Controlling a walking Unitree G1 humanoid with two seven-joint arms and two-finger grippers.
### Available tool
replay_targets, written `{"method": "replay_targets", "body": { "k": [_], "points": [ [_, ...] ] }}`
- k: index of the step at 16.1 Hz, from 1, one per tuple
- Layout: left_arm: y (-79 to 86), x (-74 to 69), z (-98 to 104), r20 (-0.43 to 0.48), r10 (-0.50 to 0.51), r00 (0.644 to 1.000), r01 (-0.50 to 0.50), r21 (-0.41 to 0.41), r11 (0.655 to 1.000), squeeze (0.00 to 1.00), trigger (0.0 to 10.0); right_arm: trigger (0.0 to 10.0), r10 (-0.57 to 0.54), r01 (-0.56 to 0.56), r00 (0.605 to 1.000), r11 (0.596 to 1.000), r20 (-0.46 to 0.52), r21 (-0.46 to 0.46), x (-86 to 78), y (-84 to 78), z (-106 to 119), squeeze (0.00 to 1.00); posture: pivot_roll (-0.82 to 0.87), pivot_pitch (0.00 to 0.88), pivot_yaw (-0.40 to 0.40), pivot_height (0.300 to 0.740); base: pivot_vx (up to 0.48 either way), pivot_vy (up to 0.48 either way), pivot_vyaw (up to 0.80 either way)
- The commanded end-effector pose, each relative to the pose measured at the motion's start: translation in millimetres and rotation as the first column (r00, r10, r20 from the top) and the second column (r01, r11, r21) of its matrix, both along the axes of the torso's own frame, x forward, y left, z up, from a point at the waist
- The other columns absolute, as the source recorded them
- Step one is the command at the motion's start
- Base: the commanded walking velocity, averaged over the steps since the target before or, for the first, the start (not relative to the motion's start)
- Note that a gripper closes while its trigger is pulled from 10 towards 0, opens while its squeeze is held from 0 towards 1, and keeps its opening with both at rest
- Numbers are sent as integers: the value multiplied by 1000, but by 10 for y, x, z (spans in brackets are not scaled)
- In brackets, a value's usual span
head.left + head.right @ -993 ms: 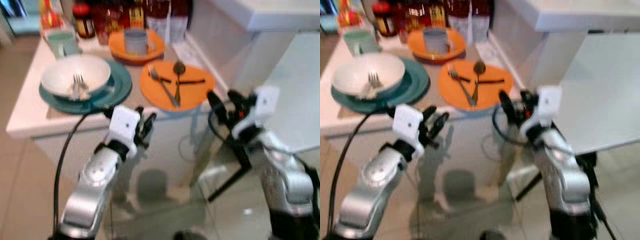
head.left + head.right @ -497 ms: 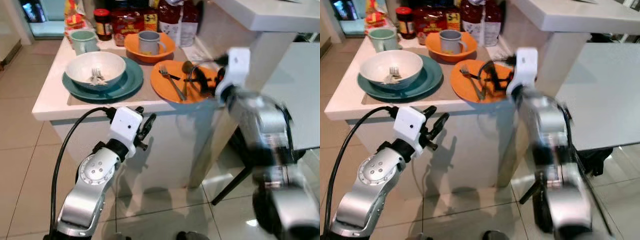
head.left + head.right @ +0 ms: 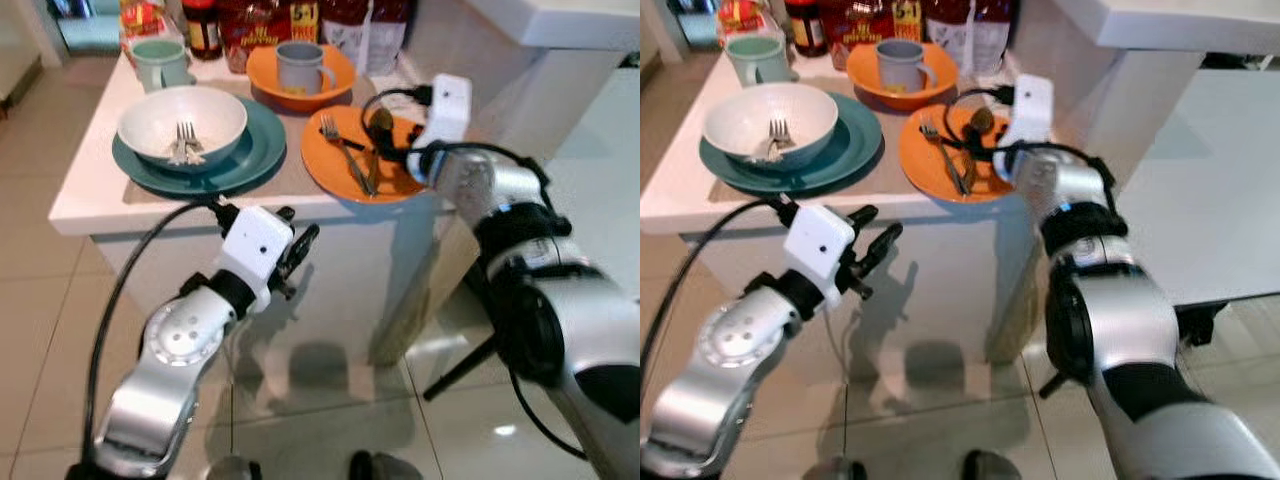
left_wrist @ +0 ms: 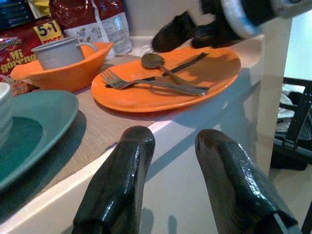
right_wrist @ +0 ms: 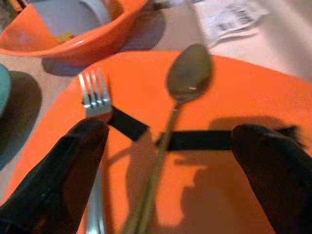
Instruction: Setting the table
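An orange plate [image 3: 335,182] lies near the counter's front edge with a fork [image 5: 95,92], a spoon [image 5: 187,73] and a black-handled piece [image 5: 200,140] on it. My right gripper [image 5: 165,170] hovers open just above this plate, fingers spread to either side of the cutlery, holding nothing. It sits at the plate's right side [image 3: 388,150]. My left gripper [image 4: 170,161] is open and empty in front of the counter's front edge [image 3: 300,250], pointing at the plate. A white bowl [image 3: 180,120] with forks in it rests on a teal plate [image 3: 255,160].
An orange bowl [image 3: 265,75] holds a grey mug [image 3: 298,65]; a teal mug [image 3: 160,60], jars and food packets stand at the counter's back. A pale table [image 3: 1200,200] lies to the right, with black stand legs [image 3: 455,365] on the tiled floor.
My right arm has reached from near the counter edge over the orange plate. The left arm keeps its place in front of the edge. The camera has shifted.
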State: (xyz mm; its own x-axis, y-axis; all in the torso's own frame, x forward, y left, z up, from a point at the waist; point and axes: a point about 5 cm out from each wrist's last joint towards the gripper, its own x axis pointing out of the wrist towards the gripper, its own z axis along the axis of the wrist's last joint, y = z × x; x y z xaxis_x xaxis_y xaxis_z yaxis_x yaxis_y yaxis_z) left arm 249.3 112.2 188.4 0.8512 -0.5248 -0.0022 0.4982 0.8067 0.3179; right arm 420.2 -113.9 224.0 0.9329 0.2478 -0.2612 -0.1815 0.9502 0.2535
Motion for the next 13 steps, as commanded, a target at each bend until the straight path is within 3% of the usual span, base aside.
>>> {"method": "replay_targets", "body": {
  "k": [1,4,7,10,11,12,13],
  "points": [
    [-44,-44,67,4,-41,999,41,0,999,0,10000,10000,2,-2,1000,1000,7,24,12,9,25,0,117,141,-67,740,0,0,0],
    [-45,-73,65,-17,-64,998,65,12,998,0,10000,10000,8,-8,1000,1000,4,-10,18,47,25,0,119,156,-64,740,0,0,0],
    [-40,-116,74,-42,-73,996,74,23,997,0,10000,10000,-4,1,1000,993,-22,-116,21,59,8,0,123,166,-68,740,0,0,0],
    [-41,-123,76,-51,-81,995,82,30,996,0,10000,9843,-18,11,998,991,-52,-132,16,47,-9,0,126,165,-68,740,0,0,0],
    [-45,-123,75,-52,-83,995,85,31,996,0,10000,5647,-19,10,998,991,-62,-135,12,41,-21,0,125,162,-67,740,0,0,0],
    [-54,-119,76,-53,-89,995,91,37,995,0,10000,745,-23,11,995,992,-94,-127,2,27,-54,0,125,161,-67,740,0,0,0],
    [-58,-115,79,-55,-91,994,93,40,995,0,10000,0,-18,8,992,996,-122,-83,-7,29,-74,0,125,159,-67,740,0,0,0]
  ]
}}
